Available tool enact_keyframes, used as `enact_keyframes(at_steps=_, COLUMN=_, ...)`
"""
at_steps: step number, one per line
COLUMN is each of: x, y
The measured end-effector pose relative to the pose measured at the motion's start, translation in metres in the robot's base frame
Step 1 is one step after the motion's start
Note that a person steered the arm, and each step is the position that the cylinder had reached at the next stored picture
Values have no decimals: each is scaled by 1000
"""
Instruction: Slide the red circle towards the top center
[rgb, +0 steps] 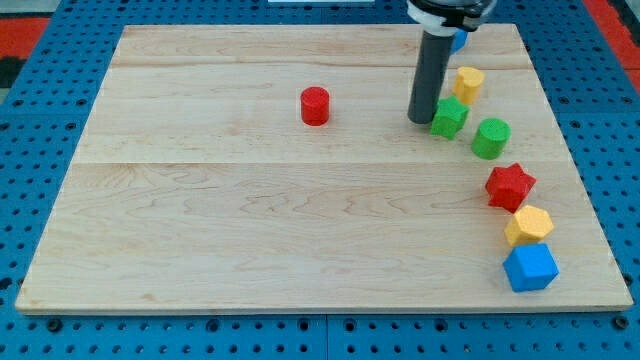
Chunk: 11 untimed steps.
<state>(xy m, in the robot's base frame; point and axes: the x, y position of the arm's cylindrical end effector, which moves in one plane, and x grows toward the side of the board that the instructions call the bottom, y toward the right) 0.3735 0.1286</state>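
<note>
1. wood, pale and grained, makes up the board (250, 210), a wide rectangle built of planks whose seams run from the view's left to the view's right.
2. around the board lies a blue perforated base (40, 330), its holes in a regular grid; red patches show at both upper corners of the view.
3. the red circle (315, 105) stands alone on the board, somewhat above the board's middle, with bare wood on every side.
4. my tip (421, 120) is well to the view's right of the red circle, at about the same height in the view, and apart from it.
5. the rod is a plain dark cylinder with nothing to open or close; it holds nothing, and its end sits just beside or touching a green block (449, 116), on that block's left; contact cannot be told for sure.
6. further right of the red circle than that green block, a yellow block (468, 83) sits slightly higher and a green cylinder (490, 137) slightly lower.
7. a blue block (459, 40) shows only in part behind the rod's mount, up and to the right of the red circle.
8. below and far right of the red circle, a red star (510, 185), a yellow hexagon-like block (528, 225) and a blue block (529, 267) run downward, close together, toward the board's lower right corner.
</note>
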Motion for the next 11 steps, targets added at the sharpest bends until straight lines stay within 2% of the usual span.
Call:
enact_keyframes(at_steps=1, x=1, y=21)
enact_keyframes(at_steps=3, x=1, y=28)
enact_keyframes(at_steps=5, x=12, y=-31)
enact_keyframes(at_steps=7, x=13, y=-137)
enact_keyframes(at_steps=11, x=-60, y=-171)
